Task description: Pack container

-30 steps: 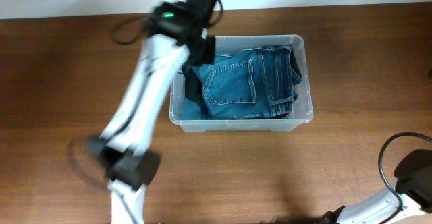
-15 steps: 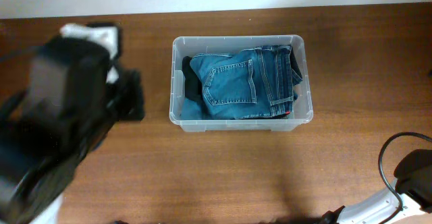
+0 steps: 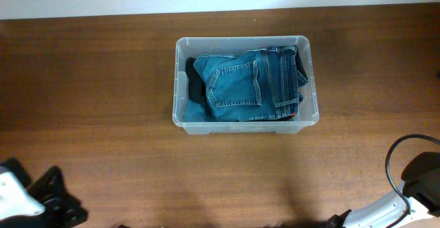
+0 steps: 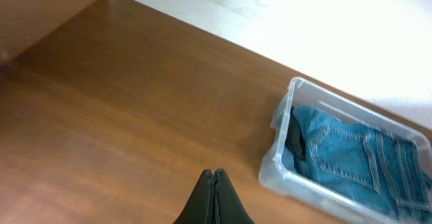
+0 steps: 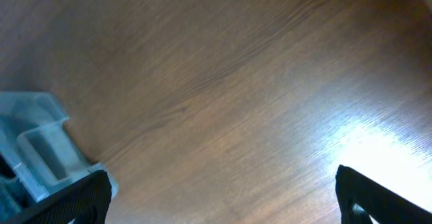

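Find the left gripper with black fingers pressed flat together, clamping nothing, hanging over the bare brown wooden table. Directly beneath and just ahead of its tips, note wood grain only, with no item waiting for pickup. Further ahead and to its right, well apart from the tips, locate the large clear plastic rectangular container with rounded corners and a thick rim, standing upright on the table. Inside, note a folded pair of blue denim jeans, back pocket up, filling most of the tub. At the end nearer the gripper, note a dark garment tucked under the jeans and only partly showing. Beyond the container, record a pale wall.

Find the right gripper with fingers spread wide, empty, framing nothing but table. Off to its left, beside the left finger, see one corner of the same container. Unable to tell the contents from that side.

From overhead, confirm the left arm and the right arm low at the near table edge, well apart from the container. No lid and no loose clothing visible anywhere within reach of either gripper.

Judge the packing largely done, with both garments lying inside the walls. Cannot tell their height against the rim. Left to do, at most: tidying a fold, or fitting a lid kept out of view.
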`<state>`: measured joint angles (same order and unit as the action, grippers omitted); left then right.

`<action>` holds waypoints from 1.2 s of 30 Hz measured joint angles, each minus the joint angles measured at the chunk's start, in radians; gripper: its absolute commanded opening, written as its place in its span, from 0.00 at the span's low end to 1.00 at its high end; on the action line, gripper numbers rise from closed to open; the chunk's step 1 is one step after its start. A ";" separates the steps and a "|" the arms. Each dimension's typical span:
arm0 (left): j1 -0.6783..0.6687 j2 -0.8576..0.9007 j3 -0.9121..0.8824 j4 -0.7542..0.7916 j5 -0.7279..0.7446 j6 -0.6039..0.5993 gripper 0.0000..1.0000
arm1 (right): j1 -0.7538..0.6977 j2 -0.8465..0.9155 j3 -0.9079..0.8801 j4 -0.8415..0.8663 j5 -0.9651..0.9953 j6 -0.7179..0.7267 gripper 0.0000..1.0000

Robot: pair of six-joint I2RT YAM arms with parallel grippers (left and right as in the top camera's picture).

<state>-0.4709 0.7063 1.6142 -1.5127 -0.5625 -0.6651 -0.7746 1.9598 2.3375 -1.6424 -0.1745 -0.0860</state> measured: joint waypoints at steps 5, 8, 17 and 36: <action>0.000 -0.142 -0.408 0.257 -0.025 -0.037 1.00 | 0.000 0.000 0.000 0.000 0.000 0.000 0.98; 0.000 -0.158 -0.607 0.427 -0.035 -0.043 0.99 | 0.000 0.000 0.000 0.000 0.000 0.000 0.98; 0.000 -0.058 -1.018 0.868 -0.130 -0.057 1.00 | 0.000 0.000 0.000 0.000 0.001 0.000 0.98; 0.000 0.360 -1.121 1.085 -0.014 -0.058 0.99 | 0.000 0.000 0.000 0.000 0.000 0.000 0.98</action>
<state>-0.4709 1.0660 0.4934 -0.4282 -0.5770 -0.7231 -0.7746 1.9598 2.3375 -1.6428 -0.1741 -0.0860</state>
